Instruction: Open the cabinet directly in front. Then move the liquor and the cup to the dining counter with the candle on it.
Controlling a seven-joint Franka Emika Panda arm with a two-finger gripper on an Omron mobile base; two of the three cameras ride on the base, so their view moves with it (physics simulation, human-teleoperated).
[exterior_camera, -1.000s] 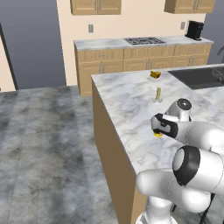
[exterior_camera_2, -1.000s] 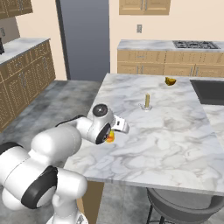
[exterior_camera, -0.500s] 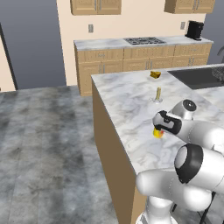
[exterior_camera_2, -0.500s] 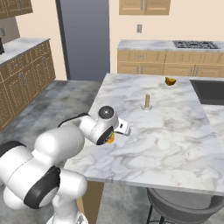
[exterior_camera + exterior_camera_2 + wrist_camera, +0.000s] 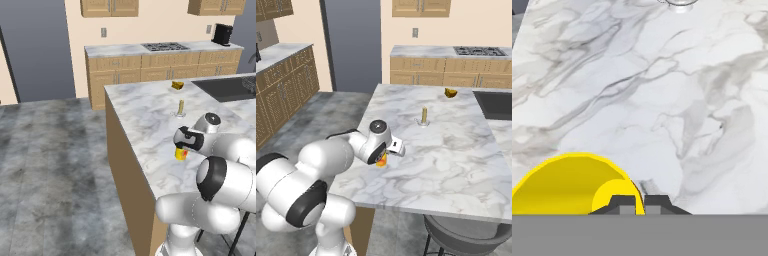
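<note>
My gripper (image 5: pixel 183 148) is shut on the rim of the small yellow cup (image 5: pixel 180 154) over the dining counter (image 5: pixel 145 120), near its left edge. Whether the cup's base touches the marble I cannot tell. In the right base view the cup (image 5: pixel 381 160) hangs under the gripper (image 5: pixel 385 153). The hand view has the cup (image 5: pixel 562 185) at the lower left, with the gripper (image 5: pixel 635 205) closed on its wall. The candle (image 5: pixel 180 107) stands upright farther along the counter, also seen as the candle (image 5: pixel 424 115), apart from the cup. The liquor is out of view.
A small yellow wedge (image 5: pixel 176 86) lies beyond the candle. A dark sink (image 5: pixel 226 88) is set in the counter's right part. The far wall has a stove (image 5: pixel 164 46), drawers and wood wall cabinets (image 5: pixel 110 6). A stool (image 5: pixel 468 239) stands at the near edge.
The hand has sunk slightly toward the marble with the cup still in its grip. The candle and the rest of the counter are unchanged.
</note>
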